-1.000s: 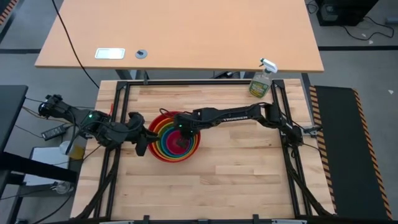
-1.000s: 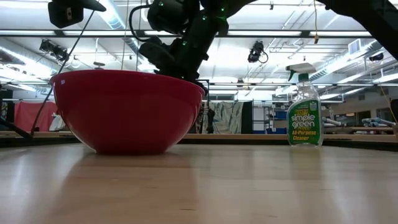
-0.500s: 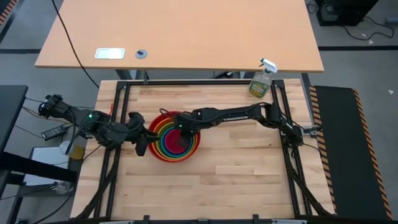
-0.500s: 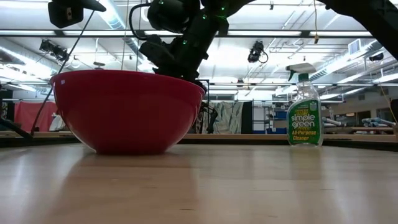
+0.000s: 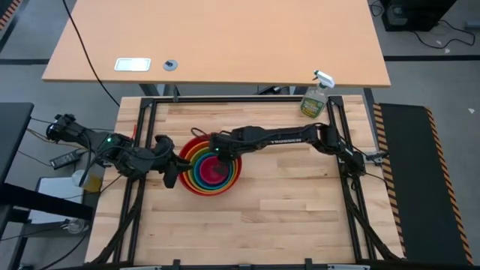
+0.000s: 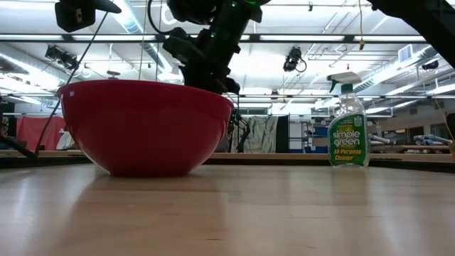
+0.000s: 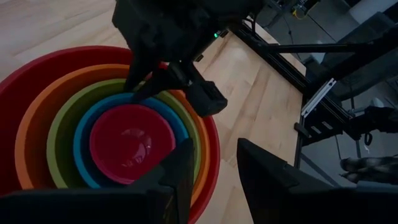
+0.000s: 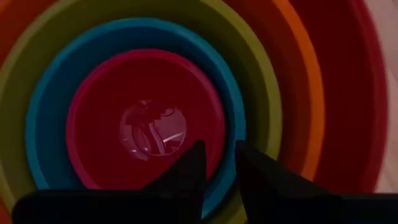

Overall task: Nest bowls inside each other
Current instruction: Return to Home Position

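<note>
Several bowls sit nested on the table's left half: the pink bowl (image 8: 146, 118) innermost, then blue (image 8: 46, 155), green, orange and the red bowl (image 6: 146, 128) outermost. My right gripper (image 8: 219, 146) hovers over the stack's far side, pointing steeply down. Its fingers are slightly apart with nothing between them, and it also shows in the high view (image 5: 222, 155). My left gripper (image 7: 216, 146) stands open just off the red bowl's left rim (image 5: 181, 169), above it, touching nothing.
A clear spray bottle (image 5: 315, 97) with a green label stands at the table's far right corner. Black frame rails (image 5: 341, 172) run along the table's sides. Bare wood lies near and to the right of the bowls.
My right gripper has risen a little above the nested bowls. The bowls have stayed where they were.
</note>
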